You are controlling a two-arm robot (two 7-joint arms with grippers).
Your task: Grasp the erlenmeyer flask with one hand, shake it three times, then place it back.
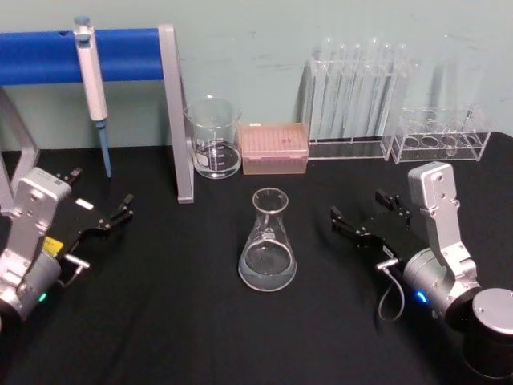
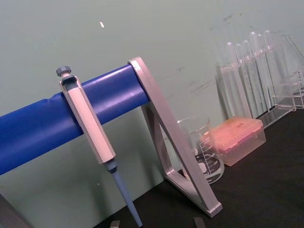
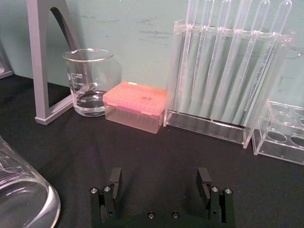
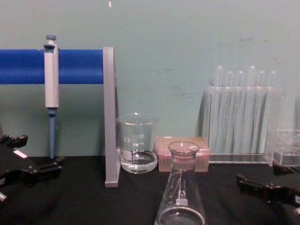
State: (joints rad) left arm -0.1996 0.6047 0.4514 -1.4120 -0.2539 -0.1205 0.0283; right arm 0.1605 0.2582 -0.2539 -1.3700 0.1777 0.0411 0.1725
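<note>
in the head view the flask [image 1: 268, 245] stands upright in the middle of the black bench [image 1: 184, 321], between the left gripper [image 1: 103, 210] and the right gripper [image 1: 365, 215], touching neither. both have their jaws wide. in the right wrist view the wide jaws hold nothing. in the chest view the flask sits in front of the beaker [image 4: 138, 143].

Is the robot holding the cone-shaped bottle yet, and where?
No. The erlenmeyer flask stands alone on the table; the left gripper and right gripper are both open, holding nothing.
</note>
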